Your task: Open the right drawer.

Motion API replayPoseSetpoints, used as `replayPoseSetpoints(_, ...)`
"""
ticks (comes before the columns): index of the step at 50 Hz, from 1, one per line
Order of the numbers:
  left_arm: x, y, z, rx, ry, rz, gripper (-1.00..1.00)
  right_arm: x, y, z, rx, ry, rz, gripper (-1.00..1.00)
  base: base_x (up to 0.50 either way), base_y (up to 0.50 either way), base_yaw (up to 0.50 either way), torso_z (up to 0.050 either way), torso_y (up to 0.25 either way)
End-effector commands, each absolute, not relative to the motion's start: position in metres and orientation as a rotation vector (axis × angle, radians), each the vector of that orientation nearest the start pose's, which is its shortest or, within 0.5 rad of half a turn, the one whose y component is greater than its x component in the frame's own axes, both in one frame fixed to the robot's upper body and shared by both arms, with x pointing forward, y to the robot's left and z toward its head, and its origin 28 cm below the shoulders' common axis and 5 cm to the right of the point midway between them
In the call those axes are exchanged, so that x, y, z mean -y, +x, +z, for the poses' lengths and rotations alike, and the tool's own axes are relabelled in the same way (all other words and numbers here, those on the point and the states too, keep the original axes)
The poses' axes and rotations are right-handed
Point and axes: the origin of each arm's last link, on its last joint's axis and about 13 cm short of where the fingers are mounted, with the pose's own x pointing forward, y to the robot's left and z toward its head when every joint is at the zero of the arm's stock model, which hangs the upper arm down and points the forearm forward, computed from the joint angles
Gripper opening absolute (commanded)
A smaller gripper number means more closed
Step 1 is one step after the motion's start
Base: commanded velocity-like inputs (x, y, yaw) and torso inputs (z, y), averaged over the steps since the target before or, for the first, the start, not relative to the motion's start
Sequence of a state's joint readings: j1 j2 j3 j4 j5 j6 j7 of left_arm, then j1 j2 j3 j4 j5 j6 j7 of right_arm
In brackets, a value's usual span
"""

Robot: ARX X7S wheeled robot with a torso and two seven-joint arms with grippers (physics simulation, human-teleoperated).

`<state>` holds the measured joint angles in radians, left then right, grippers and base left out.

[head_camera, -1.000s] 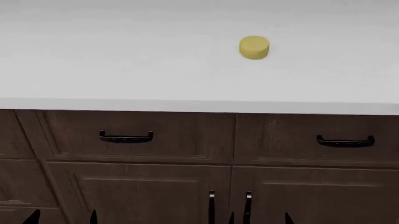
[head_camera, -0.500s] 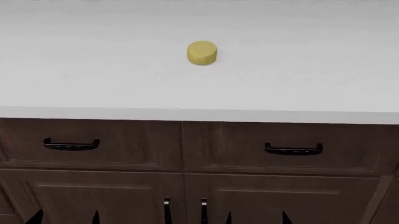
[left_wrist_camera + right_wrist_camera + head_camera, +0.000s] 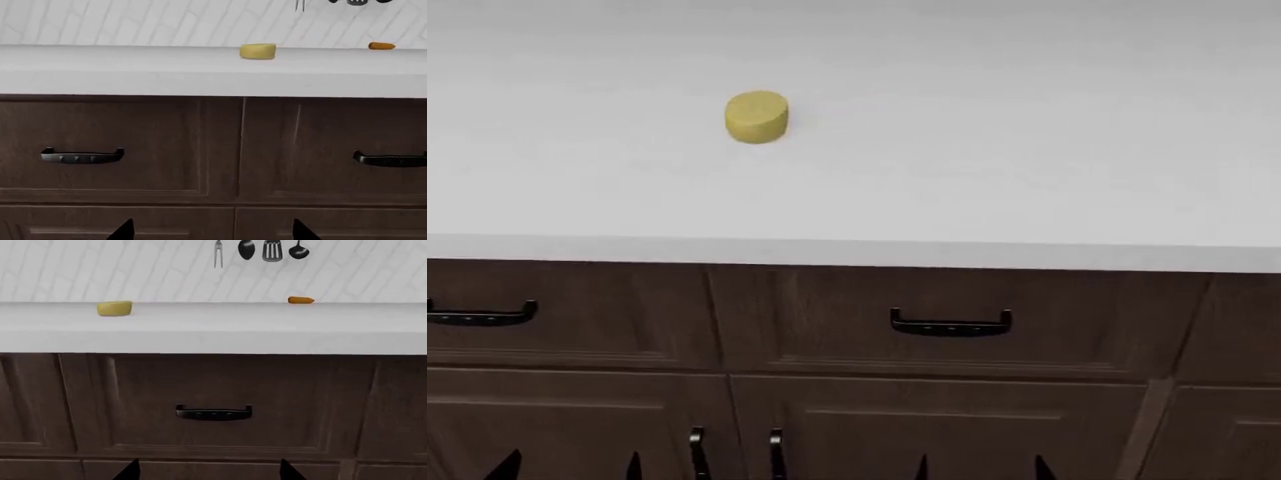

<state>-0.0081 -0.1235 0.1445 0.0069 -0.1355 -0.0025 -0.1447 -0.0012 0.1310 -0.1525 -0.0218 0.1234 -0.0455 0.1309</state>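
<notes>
Two grippers, left and right, both spread wide, empty | right drawer shut | black bow handle untouched

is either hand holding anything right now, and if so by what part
Nothing is held. Both hands are open and apart from the cabinet: the right hand faces the right drawer's handle without touching it, and the left hand is empty too.

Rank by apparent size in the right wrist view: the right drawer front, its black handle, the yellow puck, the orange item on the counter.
1. right drawer
2. black handle
3. yellow puck
4. orange item, though it sits farther back on the counter, so its true size is unsure.
</notes>
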Motion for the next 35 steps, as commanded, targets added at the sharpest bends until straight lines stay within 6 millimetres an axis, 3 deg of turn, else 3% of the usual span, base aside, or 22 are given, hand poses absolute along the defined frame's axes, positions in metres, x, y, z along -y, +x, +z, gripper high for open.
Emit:
replayPoseSetpoints(1,-0.2060,0.2103,0.0141,-0.010,-0.013,0.008,1.00,0.0953,0.2087,0.0181,0.044,-0.005,0.022,1.00,0.00,0.00,0.00,0.000,0.000)
replayPoseSetpoints(19,-0.2053,0.2088,0.0164,0.022,-0.032,-0.036,1.00,0.0960,0.2104,0.0162,0.032,0.006,0.017,1.00,0.00,0.00,0.00,0.000,0.000)
replayPoseSetpoints(35,-0.2054,0.2095,0.0160,0.012,-0.030,-0.046,1.00,0.0961,0.2108,0.0161,0.030,0.010,0.014,1.00,0.00,0.00,0.00,0.000,-0.250)
